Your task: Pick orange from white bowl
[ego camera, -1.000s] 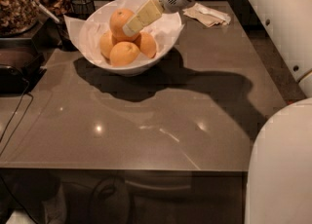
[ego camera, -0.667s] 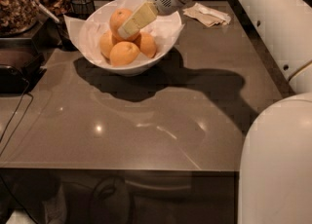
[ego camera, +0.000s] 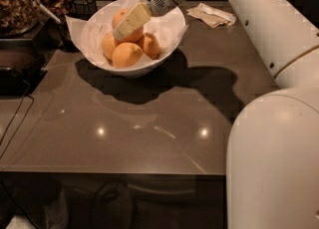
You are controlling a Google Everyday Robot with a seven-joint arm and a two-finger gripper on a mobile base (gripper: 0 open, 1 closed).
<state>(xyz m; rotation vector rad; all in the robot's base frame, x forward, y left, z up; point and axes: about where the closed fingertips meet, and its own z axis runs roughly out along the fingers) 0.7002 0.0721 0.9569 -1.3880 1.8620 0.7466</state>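
Observation:
The white bowl (ego camera: 169, 26), lined with white paper, stands at the back of the brown table and holds several oranges. The orange (ego camera: 120, 16) at the back of the pile sits highest. Three others lie lower at the left (ego camera: 108, 45), front (ego camera: 127, 55) and right (ego camera: 150, 45). My gripper (ego camera: 122, 31) reaches down from the upper right into the bowl and lies across the back orange, hiding its middle. The far side of the gripper is hidden.
A crumpled paper napkin (ego camera: 212, 15) lies right of the bowl. Glass jars (ego camera: 17, 4) and a black appliance (ego camera: 15, 68) stand at the left edge, with a cable (ego camera: 15, 123) trailing down. My white arm and base (ego camera: 274, 163) fill the right side.
My gripper has moved a little left and deeper into the bowl, further over the back orange. The oranges and the bowl have not moved.

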